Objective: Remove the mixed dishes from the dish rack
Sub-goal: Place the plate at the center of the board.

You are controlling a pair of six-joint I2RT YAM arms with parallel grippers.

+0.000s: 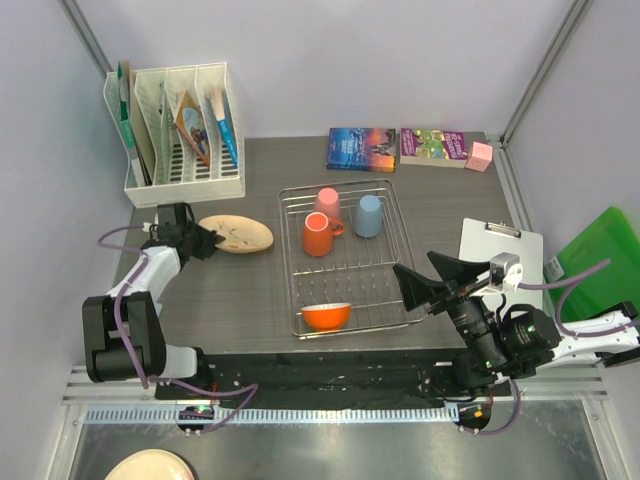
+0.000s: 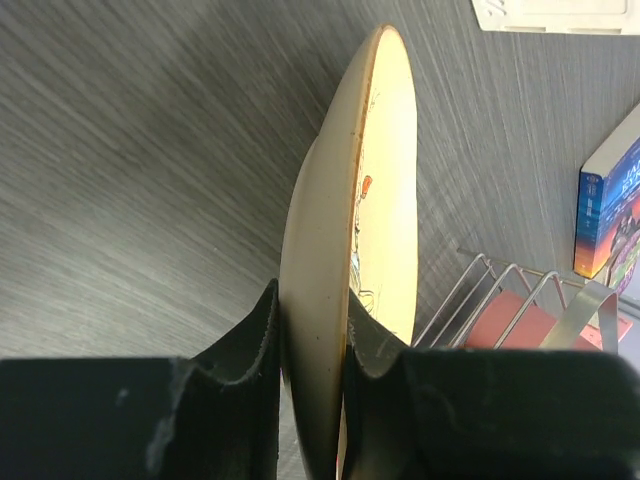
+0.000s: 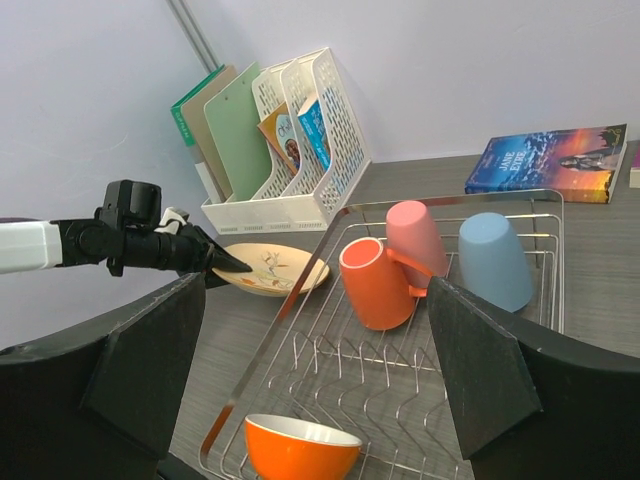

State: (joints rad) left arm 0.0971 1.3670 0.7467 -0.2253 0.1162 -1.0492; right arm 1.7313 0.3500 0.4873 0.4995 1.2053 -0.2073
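Observation:
The silver wire dish rack (image 1: 340,186) stands mid-table and also shows in the right wrist view (image 3: 274,335). It holds an orange mug (image 1: 317,235) (image 3: 375,285), a pink cup (image 1: 326,203) (image 3: 415,232), a light blue cup (image 1: 369,215) (image 3: 495,258) and an orange bowl (image 1: 326,316) (image 3: 300,448) at its near edge. My left gripper (image 1: 205,240) (image 2: 312,330) is shut on the rim of the cream floral plate (image 1: 240,234) (image 2: 375,180), left of the rack and low over the table. My right gripper (image 1: 425,280) (image 3: 315,300) is open and empty by the rack's near right corner.
A white file organiser (image 1: 185,135) stands at the back left. Two books (image 1: 361,149) (image 1: 433,146) and a pink block (image 1: 479,156) lie behind the rack. A clipboard (image 1: 500,255) and a green board (image 1: 595,255) lie at the right.

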